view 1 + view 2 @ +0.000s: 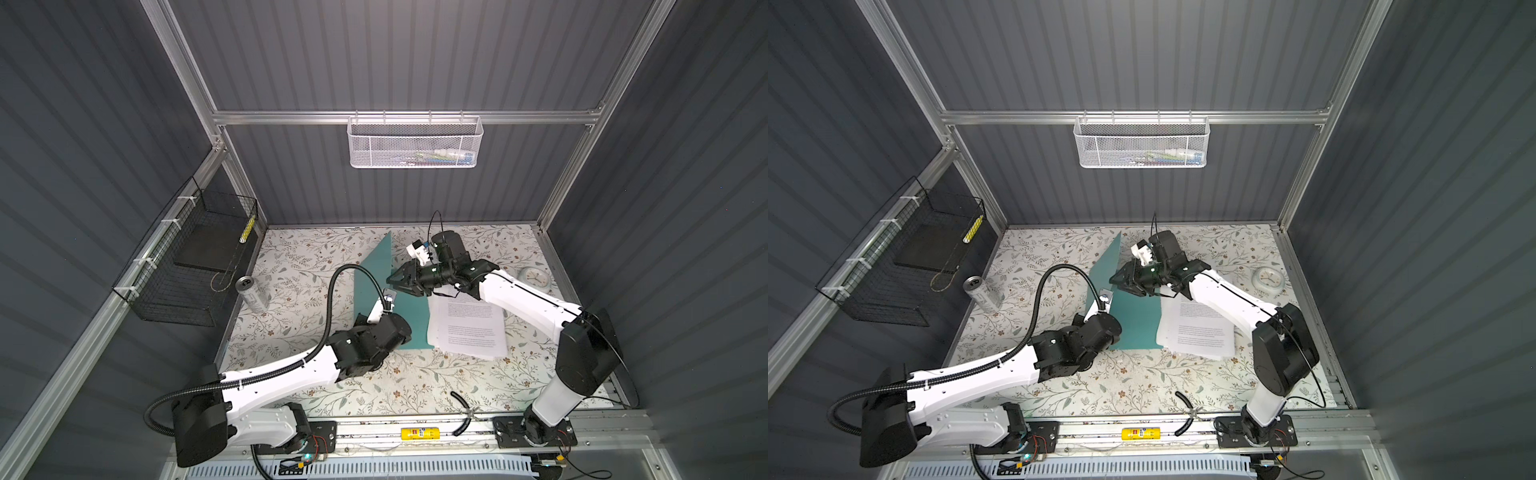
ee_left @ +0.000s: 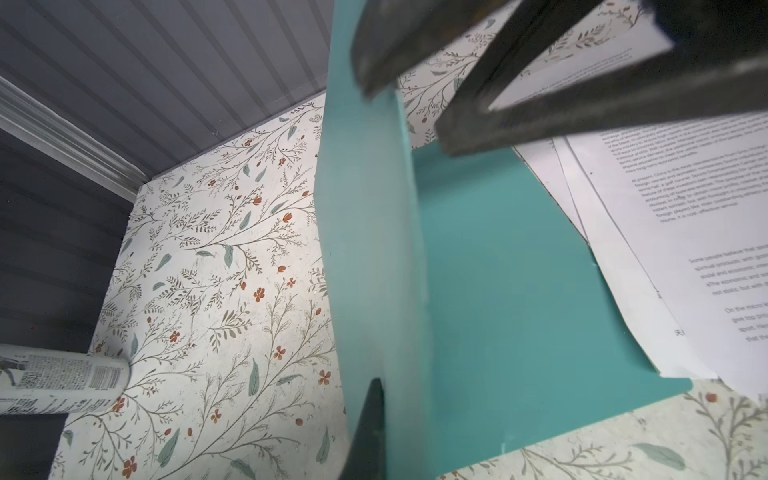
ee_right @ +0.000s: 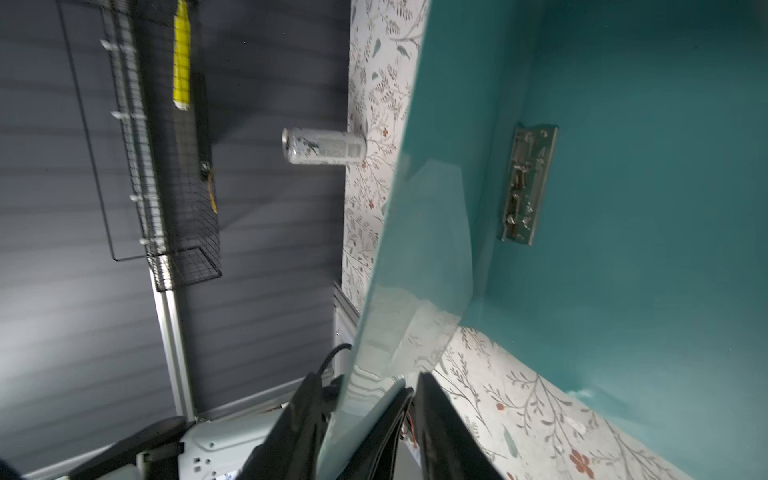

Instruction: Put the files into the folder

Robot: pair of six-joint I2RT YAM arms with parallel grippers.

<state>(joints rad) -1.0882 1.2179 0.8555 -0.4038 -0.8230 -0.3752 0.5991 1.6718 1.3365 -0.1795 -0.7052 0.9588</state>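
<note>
The teal folder (image 1: 409, 332) lies open on the floral table, its front cover (image 1: 376, 270) standing nearly upright. A metal clip (image 3: 528, 183) shows on the inside. The files (image 1: 469, 328), white printed sheets, overlap the right edge of the flat half, fanned out and partly on the table. My left gripper (image 2: 384, 388) is shut on the near edge of the raised cover. Only one finger shows; the other is behind the card. My right gripper (image 1: 395, 282) is open at the cover's far edge. In the right wrist view its jaws straddle the card with a gap (image 3: 370, 378).
A white can (image 1: 252, 294) stands at the left of the table and a round white clock (image 1: 535, 279) lies at the right. A black wire basket (image 1: 195, 266) hangs on the left wall, a white mesh basket (image 1: 415, 143) on the back rail.
</note>
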